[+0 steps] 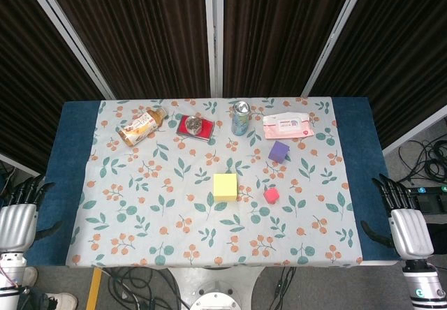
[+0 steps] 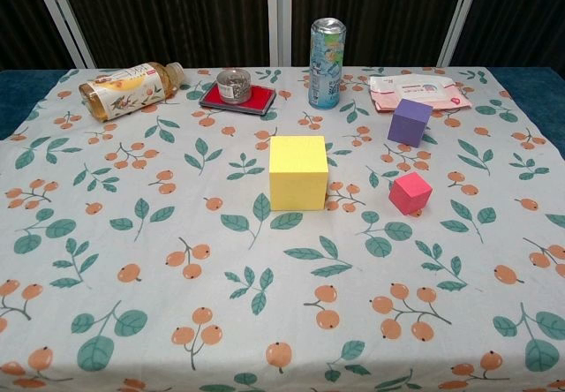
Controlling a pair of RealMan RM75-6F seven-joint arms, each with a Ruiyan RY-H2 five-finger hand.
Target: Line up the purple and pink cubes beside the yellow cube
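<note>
From the head view, you are sitting with both hands parked off the counter's edges: your left hand [image 1: 17, 219] is hanging beside the left edge and your right hand [image 1: 405, 219] beside the right, fingers apart and holding nothing. On the counter [image 1: 73, 184] the yellow cube [image 1: 225, 186] is sitting near the middle, the pink cube [image 1: 271, 195] near it on the right, and the purple cube [image 1: 279, 151] further back, well apart from both. Along the far edge a bottle [image 1: 142, 126], a red tin [image 1: 195, 127], a can [image 1: 240, 117] and a wipes pack [image 1: 286, 125] are sitting in a row.

From the chest view, neither hand is showing. The yellow cube [image 2: 298, 172] is facing you squarely, while the pink cube [image 2: 410, 192] is sitting turned at an angle and the purple cube [image 2: 410, 122] is resting just in front of the wipes pack [image 2: 415, 92].

Reaching for purple, you are risking a brush against the pack or the can [image 2: 326, 63] close behind. Pink being small and skewed, a loose pinch could be rolling it away, and setting either down carelessly could be nudging yellow out of line.
</note>
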